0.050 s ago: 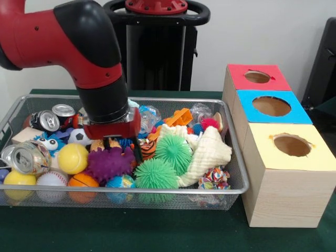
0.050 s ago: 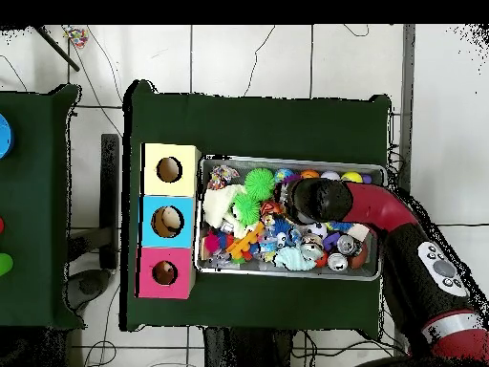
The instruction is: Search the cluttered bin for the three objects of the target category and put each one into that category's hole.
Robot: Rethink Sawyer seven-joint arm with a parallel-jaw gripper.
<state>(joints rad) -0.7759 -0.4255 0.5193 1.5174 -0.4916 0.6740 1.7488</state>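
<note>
— What's nearest us in that wire mesh bin [image 1: 173, 199]?

— Along the front wall, a row of balls: a yellow one at the left corner [image 1: 18, 178], a white baseball [image 1: 51, 181], a small orange basketball [image 1: 83, 182], a blue patterned ball [image 1: 121, 182], then a green spiky rubber ball [image 1: 156, 174]. Right of that, a small multicoloured ball [image 1: 212, 177]

— And just behind those?

— A crushed silver drinks can [image 1: 26, 157] lying on its side, a plain yellow ball [image 1: 72, 157], a purple spiky ball [image 1: 109, 163], a second green spiky ball [image 1: 173, 151] and a cream knobbly soft toy [image 1: 207, 152] leaning towards the right wall

— Where's the gripper [image 1: 122, 149]?

— Down in the middle of the clutter, hanging from the red and black arm [image 1: 79, 42], right over the purple spiky ball and beside a tiger-striped ball [image 1: 148, 148]. Its black fingers [image 1: 137, 152] dip among the toys; I can't tell how wide they're set or whether they've got anything

— Further back?

— Two cans at the left rear [image 1: 55, 118], a small football [image 1: 80, 137], an orange plastic piece [image 1: 179, 116], a clear ball [image 1: 201, 111]

— And the holes?

— Three wooden boxes just right of the bin: yellow-topped [image 1: 315, 152] nearest, blue-topped [image 1: 247, 102] behind it, red-topped [image 1: 236, 73] farthest, each with a round hole. From overhead the boxes [image 2: 170, 220] touch the bin's short end, opposite the arm [image 2: 382, 215]
</note>
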